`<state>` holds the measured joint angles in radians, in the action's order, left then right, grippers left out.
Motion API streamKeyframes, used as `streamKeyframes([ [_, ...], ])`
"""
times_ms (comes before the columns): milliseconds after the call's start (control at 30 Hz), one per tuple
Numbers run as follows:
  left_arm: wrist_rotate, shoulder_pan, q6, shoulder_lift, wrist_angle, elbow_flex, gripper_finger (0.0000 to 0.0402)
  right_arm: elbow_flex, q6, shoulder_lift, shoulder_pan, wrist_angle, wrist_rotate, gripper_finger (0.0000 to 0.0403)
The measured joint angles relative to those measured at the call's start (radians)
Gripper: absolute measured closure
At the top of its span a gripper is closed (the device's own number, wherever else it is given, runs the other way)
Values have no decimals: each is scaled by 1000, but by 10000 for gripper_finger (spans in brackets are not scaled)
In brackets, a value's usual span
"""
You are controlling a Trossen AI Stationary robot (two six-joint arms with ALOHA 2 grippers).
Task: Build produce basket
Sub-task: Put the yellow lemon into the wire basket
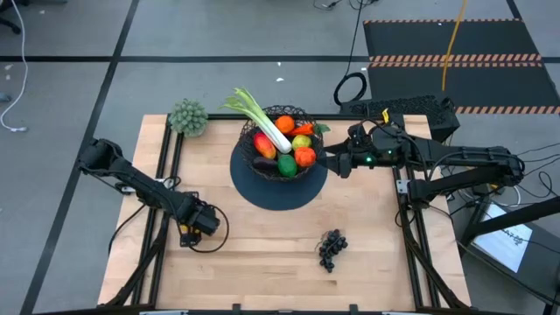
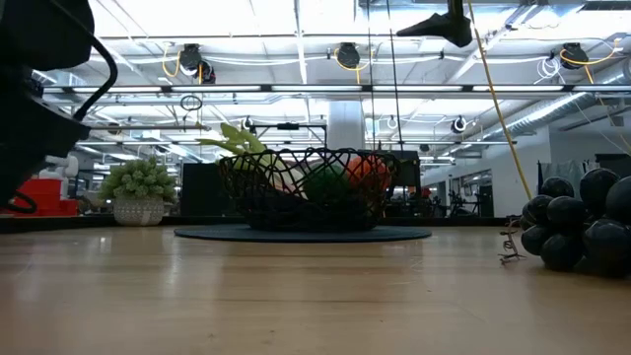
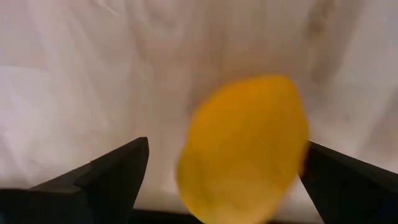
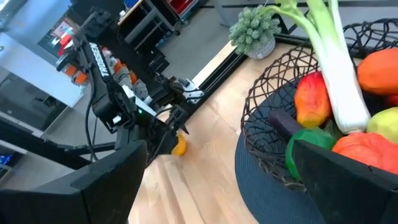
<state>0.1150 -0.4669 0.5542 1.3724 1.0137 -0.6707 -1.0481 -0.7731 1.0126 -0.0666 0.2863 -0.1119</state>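
The black wire basket (image 1: 280,140) stands on a dark round mat (image 1: 278,194) at the table's middle. It holds a leek (image 1: 261,116), an orange (image 1: 285,124), a mango (image 1: 264,143) and several other fruits. A yellow lemon (image 3: 242,149) lies on the table at the left, and my open left gripper (image 1: 186,234) points down with one finger on each side of it. My right gripper (image 1: 332,163) is open and empty, just right of the basket's rim. Dark grapes (image 1: 331,249) lie on the table at the near right. My left gripper comes at the lemon from above, its fingers astride it. In the left wrist view the lemon's side (image 3: 303,149) meets the edge of one finger (image 3: 336,177). I cannot tell whether they touch. The other finger (image 3: 118,171) stands apart from it.
A fuzzy grey-green plant (image 1: 188,116) stands at the table's far left corner. Bare wood lies between the lemon and the mat, and along the near edge. Black frame rails (image 1: 411,227) run along the table's left and right sides.
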Motion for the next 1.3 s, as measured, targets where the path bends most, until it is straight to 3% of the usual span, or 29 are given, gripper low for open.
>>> streamKeyframes([
  [200,-75,0,8,0,-30,3,19,0,-16,0,1,-31,-24,9],
  [400,-77,0,4,0,-32,0,81,0,-23,0,1,-28,-25,9],
  [700,75,1,89,-7,-18,-8,180,0,-9,0,1,-28,-26,9],
  [833,86,2,126,-32,-17,-53,180,11,-14,0,1,-36,-25,9],
  [1033,11,11,214,-78,6,-172,150,43,-66,0,14,-36,-21,9],
  [1300,-105,75,216,-146,5,-414,183,53,-88,0,31,-76,-17,9],
])
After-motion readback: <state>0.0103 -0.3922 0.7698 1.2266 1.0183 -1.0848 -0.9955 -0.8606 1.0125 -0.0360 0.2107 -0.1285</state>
